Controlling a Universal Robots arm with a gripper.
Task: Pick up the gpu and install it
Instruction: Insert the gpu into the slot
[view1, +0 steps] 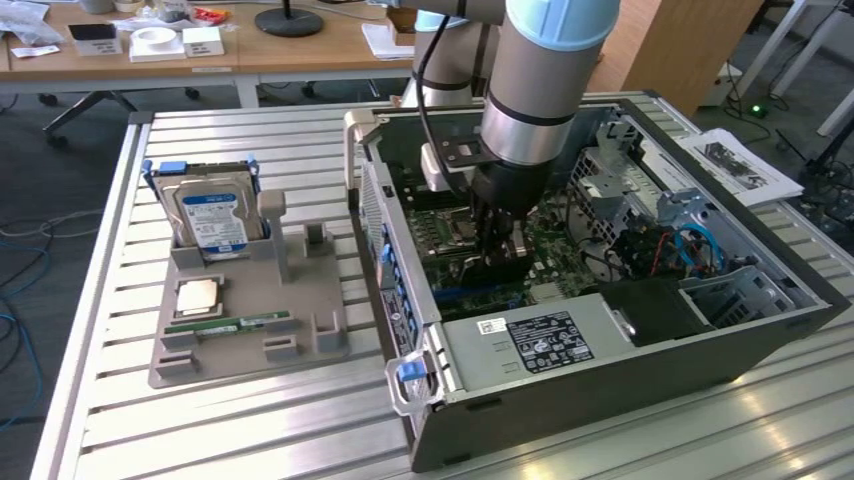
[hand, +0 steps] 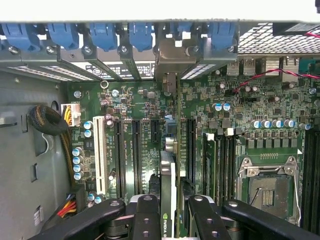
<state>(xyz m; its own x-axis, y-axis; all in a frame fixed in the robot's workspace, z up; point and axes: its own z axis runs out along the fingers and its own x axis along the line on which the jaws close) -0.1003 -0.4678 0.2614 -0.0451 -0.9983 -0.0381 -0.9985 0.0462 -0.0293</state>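
My gripper (view1: 497, 245) is down inside the open computer case (view1: 747, 330), over the green motherboard (view1: 447, 225). It is shut on the gpu (hand: 170, 170), a thin card seen edge-on between the two black fingers (hand: 146, 215). In the wrist view the gripper (hand: 172, 217) holds the card upright above a long black expansion slot (hand: 190, 150). The card's silver end bracket (hand: 169, 62) stands against the case's rear slot openings. In the exterior view the gpu (view1: 491, 268) is a dark shape under the fingers, mostly hidden by the arm.
Blue slot latches (hand: 140, 35) line the case's rear wall. A CPU socket (hand: 265, 187) and power cables (hand: 47, 120) flank the slots. Beside the case, a grey holder (view1: 314, 335) carries a hard drive (view1: 214, 215), a CPU (view1: 200, 295) and a memory stick (view1: 234, 325).
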